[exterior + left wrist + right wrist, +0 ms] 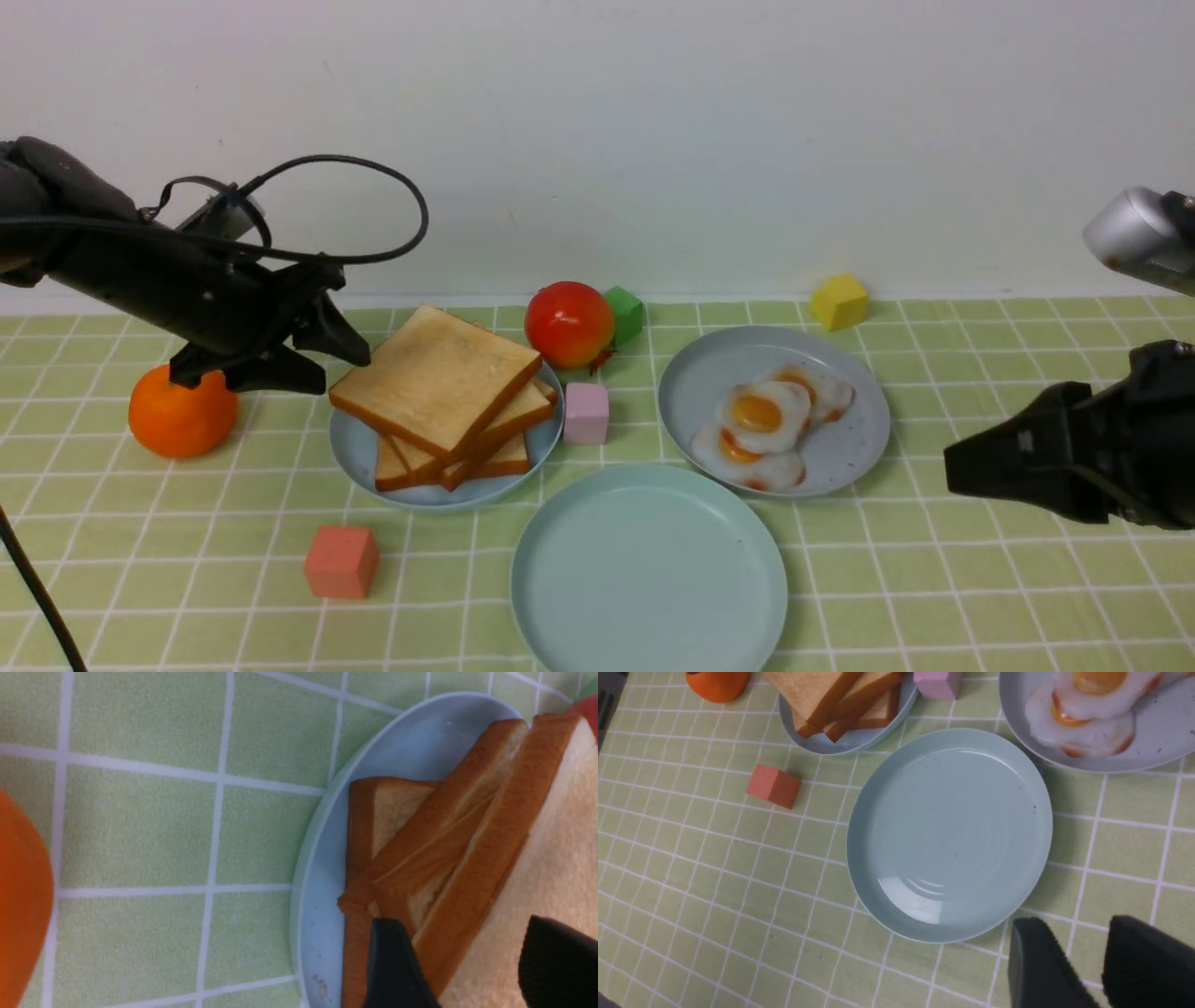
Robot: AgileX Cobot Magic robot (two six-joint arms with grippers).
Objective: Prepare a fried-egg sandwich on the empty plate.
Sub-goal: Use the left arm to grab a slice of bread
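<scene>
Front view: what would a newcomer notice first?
The leaning stack of toast slices left of centre, with the left gripper open at its edge. Right of it lie the fried eggs on a blue-grey plate. In front of both sits the empty plate, with nothing on it.

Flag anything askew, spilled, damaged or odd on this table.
Only the toast pile on the left blue-grey plate: slices fanned askew, the top slice tilted. Nothing spilled or damaged.
</scene>
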